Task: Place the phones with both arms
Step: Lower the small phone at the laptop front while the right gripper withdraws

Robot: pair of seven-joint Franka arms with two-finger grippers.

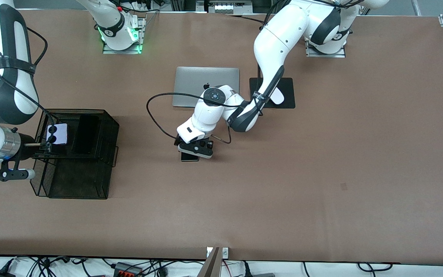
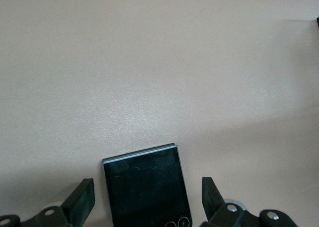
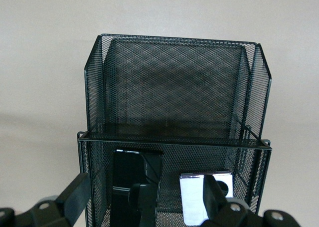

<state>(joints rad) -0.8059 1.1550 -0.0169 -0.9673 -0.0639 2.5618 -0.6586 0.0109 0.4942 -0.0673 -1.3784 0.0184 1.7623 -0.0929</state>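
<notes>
The fingers (image 2: 82, 202) of the left gripper (image 1: 191, 149) stand spread on either side of the squarish black phone (image 2: 144, 187), which lies flat on the brown surface (image 1: 321, 173) nearer to the front camera than the silver laptop (image 1: 190, 82); in the left wrist view there is a clear gap between each dark finger and the phone's edges, so nothing is pinched, and this looks like the start of a grasp or the end of a release — which, I cannot tell. The phone is a thin glossy slab with a pale metallic rim and two small lens rings at one end. The right gripper (image 1: 39, 145) hangs over the black wire basket (image 1: 102, 181), well toward the right arm's end of the surface from the laptop, its fingers (image 3: 75, 197) spread wide and holding nothing. Inside the basket's divided section lie the other two phones, broad faces up: the long black phone (image 1: 85, 132) and, beside it, the lilac-white phone (image 1: 57, 134) with two black circles. The basket is fine dark mesh on a thin wire frame, boxy, with an open top. The surface is matte and smooth. A white mouse (image 1: 277, 96) rests on a black pad (image 1: 288, 92) beside the laptop, partly under the left arm.
</notes>
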